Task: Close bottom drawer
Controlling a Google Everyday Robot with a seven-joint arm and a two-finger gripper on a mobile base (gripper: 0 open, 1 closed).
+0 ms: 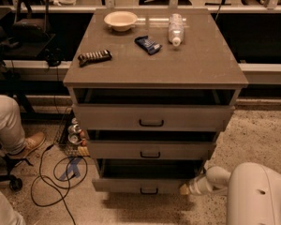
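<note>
The grey-brown, thin-fronted bottom drawer (126,185) juts partly out beneath the worktop's (178,67) front edge. The gripper (185,189) sits against its panel's right end, below the front right corner; its spread cannot be told. Just above, the middle drawer (150,150) and top drawer (152,118) stand ajar.

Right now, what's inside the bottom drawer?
Only a dark strip shows inside the grey-brown bottom drawer, with nothing I can make out. The grey-brown middle drawer above covers the rest. The robot's white hand is at the right end of its front.
</note>
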